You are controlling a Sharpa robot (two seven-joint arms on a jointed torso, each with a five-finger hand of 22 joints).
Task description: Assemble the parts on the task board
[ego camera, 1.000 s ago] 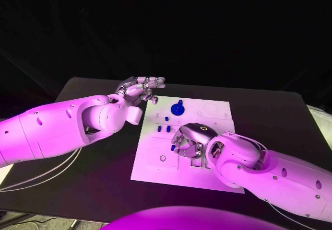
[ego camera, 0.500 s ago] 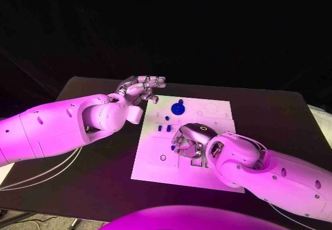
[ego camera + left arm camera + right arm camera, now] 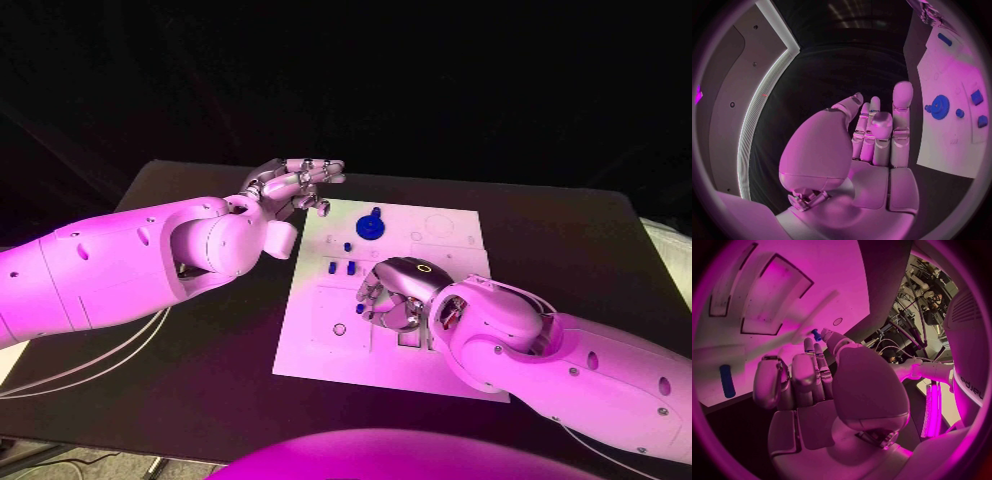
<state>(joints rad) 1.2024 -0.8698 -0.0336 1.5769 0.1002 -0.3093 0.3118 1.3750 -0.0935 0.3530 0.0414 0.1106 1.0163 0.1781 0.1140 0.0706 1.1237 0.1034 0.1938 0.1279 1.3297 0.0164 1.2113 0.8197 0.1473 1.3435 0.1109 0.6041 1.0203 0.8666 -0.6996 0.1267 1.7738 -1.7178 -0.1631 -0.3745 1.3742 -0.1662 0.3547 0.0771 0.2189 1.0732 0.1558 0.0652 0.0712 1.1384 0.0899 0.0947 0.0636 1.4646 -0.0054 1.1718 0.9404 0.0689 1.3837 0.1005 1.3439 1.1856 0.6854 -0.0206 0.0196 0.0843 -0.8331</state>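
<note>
The white task board [image 3: 320, 345] lies in the middle of the black table. My right hand [image 3: 397, 295] is low over the board's centre. It holds nothing; a small blue part [image 3: 815, 333] is on the board near its thumb and fingertip, close to a small round hole [image 3: 837, 321]; the same part [image 3: 361, 308] peeks out beside the fingers. My left hand [image 3: 296, 185] hovers off the board's far left corner, its fingers [image 3: 901, 97] loosely bent and holding nothing. On the far half of the board sit a blue gear [image 3: 371, 227], a small blue knob [image 3: 358, 251] and two blue pegs [image 3: 338, 268].
Rectangular recesses [image 3: 773, 295] are sunk into the board by my right hand, and a long blue piece [image 3: 726, 381] lies near its edge. The left forearm [image 3: 130, 265] spans the table's left side. Bare black table [image 3: 562, 230] lies to the right of the board.
</note>
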